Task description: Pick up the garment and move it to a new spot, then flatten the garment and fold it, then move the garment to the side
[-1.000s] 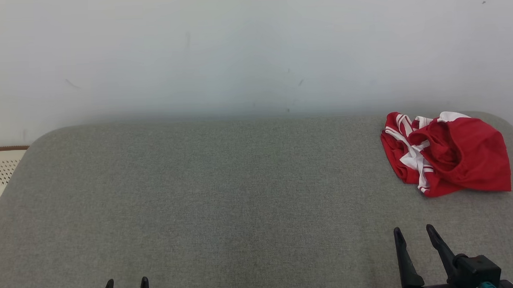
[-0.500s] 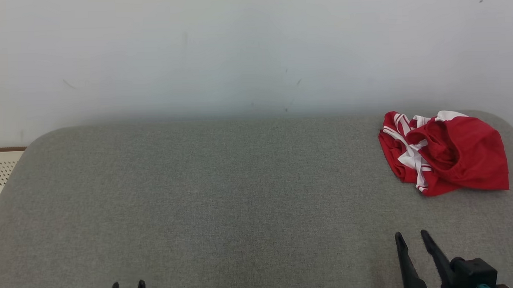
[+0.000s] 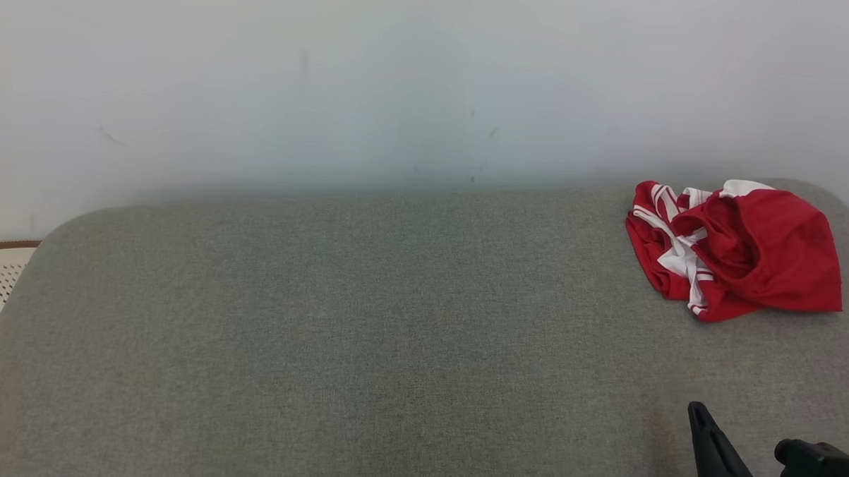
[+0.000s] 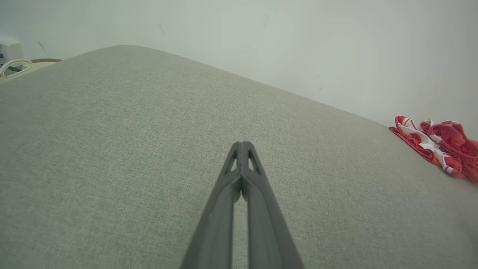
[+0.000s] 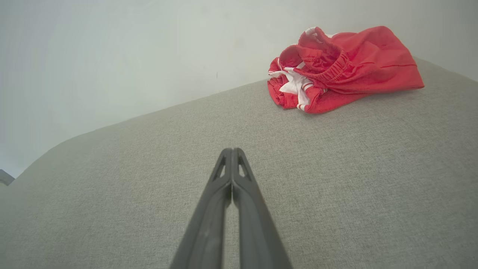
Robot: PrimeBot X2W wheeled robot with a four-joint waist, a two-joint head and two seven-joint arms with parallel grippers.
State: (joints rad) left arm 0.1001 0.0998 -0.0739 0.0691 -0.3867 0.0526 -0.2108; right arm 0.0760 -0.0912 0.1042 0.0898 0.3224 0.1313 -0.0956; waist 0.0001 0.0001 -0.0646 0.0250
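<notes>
A crumpled red-and-white fabric garment (image 3: pixel 750 255) is laid at the far right of a grey cloth-covered desk (image 3: pixel 371 325). The fingers of left gripper (image 4: pixel 242 144) and right gripper (image 5: pixel 232 150) are closed, empty.

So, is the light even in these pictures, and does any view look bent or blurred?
Head view: soft, even light, a faint shadow under the garment. Left wrist view: wide lens bows the far edge of the grey surface. Right wrist view: same bowing, garment sharp.
</notes>
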